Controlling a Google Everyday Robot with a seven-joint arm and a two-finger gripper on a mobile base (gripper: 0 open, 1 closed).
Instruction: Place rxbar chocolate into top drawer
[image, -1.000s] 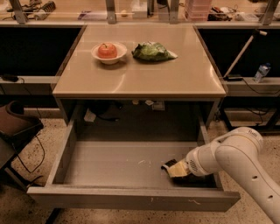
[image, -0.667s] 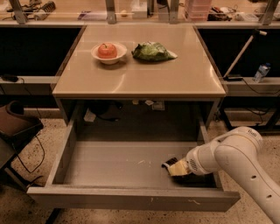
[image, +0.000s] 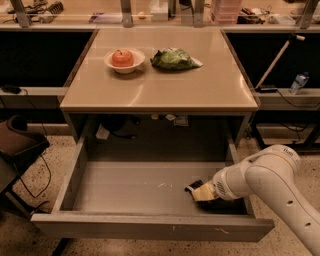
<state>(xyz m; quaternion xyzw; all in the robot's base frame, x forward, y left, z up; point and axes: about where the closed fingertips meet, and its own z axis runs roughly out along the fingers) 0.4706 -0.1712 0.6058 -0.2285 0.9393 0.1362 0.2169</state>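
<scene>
the top drawer stands pulled out from under the front edge of the beige table, its scuffed grey front panel nearest the camera and its flat floor open to view. the robot's white arm reaches in from the right, below the table's front right corner, and bends down into the right end of the drawer. the gripper sits low in the drawer's front right part, close to the floor and near the right wall, with its pale fingers opening around the snack bar. only one dark end of the bar, with a light strip on it, sticks out to the left of the fingers; it is tilted and lies just above or on the drawer floor, and which of the two cannot be told. on the tabletop, toward the back left, a white bowl holds an apple. just to its right, near the middle of the back edge, lies a wrinkled green bag, apart from the bowl. a small bottle stands on a low ledge past the table's right edge, and a dark chair sits on the floor past the left edge.
</scene>
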